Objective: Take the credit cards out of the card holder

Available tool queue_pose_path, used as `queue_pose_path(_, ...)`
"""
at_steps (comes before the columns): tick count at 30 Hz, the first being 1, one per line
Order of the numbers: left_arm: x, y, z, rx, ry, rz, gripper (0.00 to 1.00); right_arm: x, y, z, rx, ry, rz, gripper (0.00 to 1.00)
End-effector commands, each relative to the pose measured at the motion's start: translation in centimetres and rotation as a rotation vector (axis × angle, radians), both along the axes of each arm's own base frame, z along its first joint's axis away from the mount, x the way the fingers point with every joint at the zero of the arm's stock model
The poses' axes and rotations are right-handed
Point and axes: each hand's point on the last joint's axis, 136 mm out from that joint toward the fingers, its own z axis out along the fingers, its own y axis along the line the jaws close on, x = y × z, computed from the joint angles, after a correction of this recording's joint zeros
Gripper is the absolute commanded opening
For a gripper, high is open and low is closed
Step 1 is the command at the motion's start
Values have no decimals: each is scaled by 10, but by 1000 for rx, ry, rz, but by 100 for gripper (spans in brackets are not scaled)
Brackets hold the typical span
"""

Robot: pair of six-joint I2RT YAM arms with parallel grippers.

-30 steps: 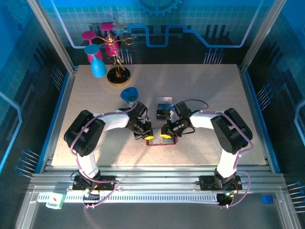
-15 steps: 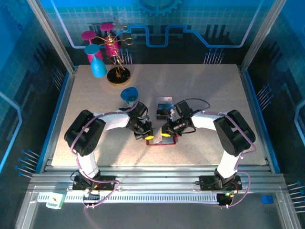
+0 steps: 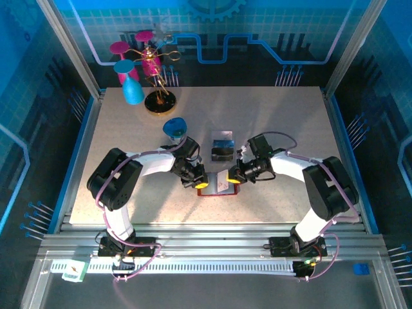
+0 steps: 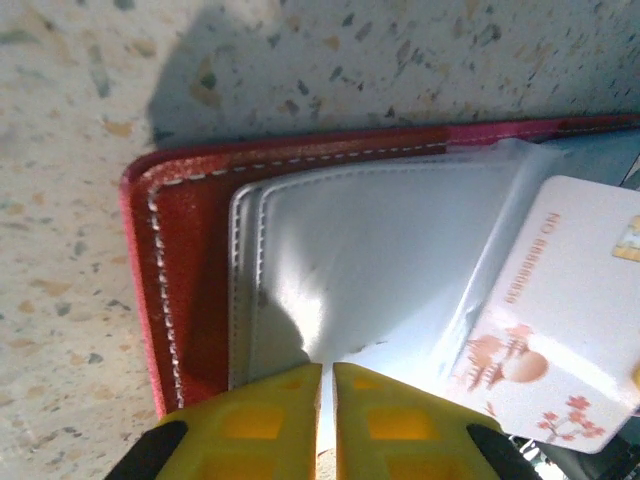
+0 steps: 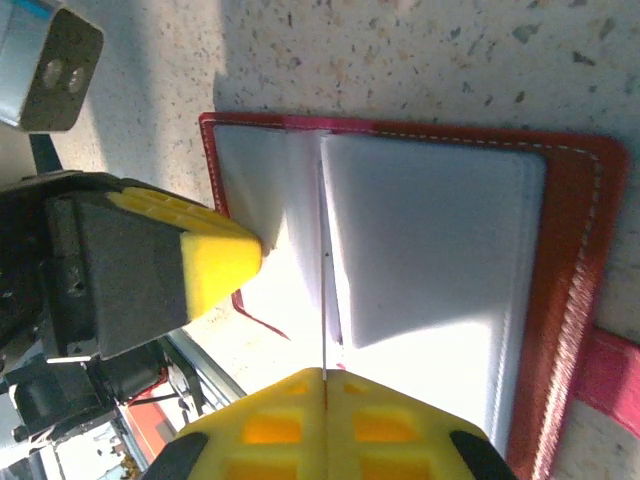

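The red card holder [image 3: 212, 192] lies open on the table between both grippers, its grey-blue pockets [image 4: 370, 260] facing up. A white credit card [image 4: 560, 320] with pinkish print sticks out of a clear sleeve on its right side. My right gripper [image 5: 326, 378] is shut on that card, which appears there as a thin edge [image 5: 325, 310]. In the top view the card [image 3: 223, 182] slants out toward the right gripper [image 3: 233, 179]. My left gripper [image 4: 328, 375] is shut to a thin slit, tips resting on the holder's left pocket [image 5: 245, 200].
Two cards, one bluish [image 3: 223, 136] and one dark [image 3: 221, 153], sit in a card stand just behind the holder. A blue cup [image 3: 174, 127] stands by the left arm. A gold cup stand [image 3: 158, 96] with pink and blue cups is at the far left.
My right gripper has closed and moved right, drawing the white card partly out of the holder. The left arm has stayed in place.
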Motion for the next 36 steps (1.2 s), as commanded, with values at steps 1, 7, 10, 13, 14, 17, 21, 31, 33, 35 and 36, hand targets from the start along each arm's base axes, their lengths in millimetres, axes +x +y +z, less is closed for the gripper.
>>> queue_pose_path(1, -4, 17, -3, 90, 7, 8, 15, -4, -9, 12, -24, -48, 63, 0)
queue_pose_path(7, 4, 14, 13, 62, -28, 18, 22, 3, -16, 40, -110, -196, 244, 0)
queue_pose_path(10, 7, 15, 21, 56, -51, 30, 26, 8, -28, 46, -208, -270, 328, 0)
queue_pose_path(13, 10, 18, 28, 50, -82, 43, 29, 15, -35, 53, -279, -365, 427, 0)
queue_pose_path(14, 11, 19, 30, 47, -93, 48, 30, 18, -37, 55, -294, -391, 456, 0)
queue_pose_path(17, 15, 24, 37, 34, -134, 75, 35, 24, -36, 66, -313, -475, 571, 0)
queue_pose_path(21, 18, 33, 42, 27, -163, 107, 37, 35, -34, 82, -328, -599, 727, 0)
queue_pose_path(31, 15, 53, 40, 49, -169, 156, 38, 91, -36, 113, -474, -791, 1000, 0)
queue_pose_path(33, 14, 54, 39, 49, -167, 160, 38, 105, -33, 119, -497, -823, 1038, 0)
queue_pose_path(35, 14, 57, 38, 53, -165, 166, 38, 117, -31, 121, -512, -835, 1076, 0)
queue_pose_path(36, 14, 58, 39, 53, -165, 169, 38, 122, -29, 123, -517, -844, 1096, 0)
